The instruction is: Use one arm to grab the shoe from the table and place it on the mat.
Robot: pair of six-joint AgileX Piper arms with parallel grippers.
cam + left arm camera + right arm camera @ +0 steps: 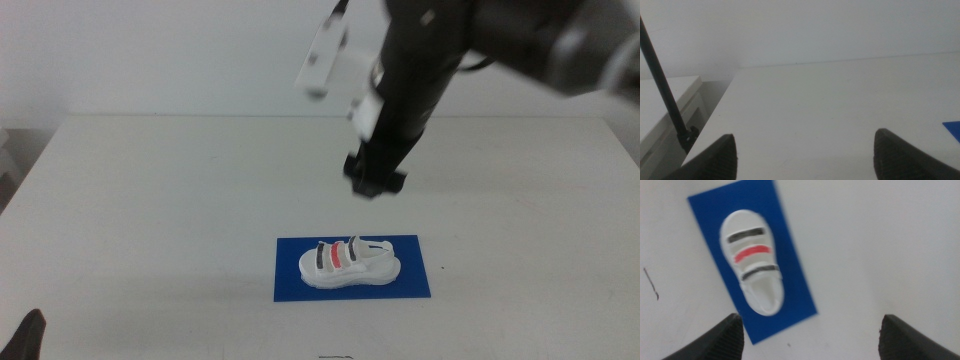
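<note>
The white shoe (349, 264) with two dark straps and one red strap rests on the blue mat (420, 280) near the front of the table (150, 200). From above, the right wrist view shows the shoe (754, 265) lying lengthwise on the mat (790, 280). My right gripper (375, 183) hangs in the air well above and behind the shoe, open, holding nothing; its jaws (810, 340) stand wide apart. My left gripper (805, 155) waits open at the table's front left corner, only its tip (28, 335) showing in the middle view.
The right arm (430, 60) reaches in from the upper right with a white bracket (322, 60). A thin dark rod (665, 90) stands beside the table's left edge. A corner of the mat (952, 127) shows in the left wrist view.
</note>
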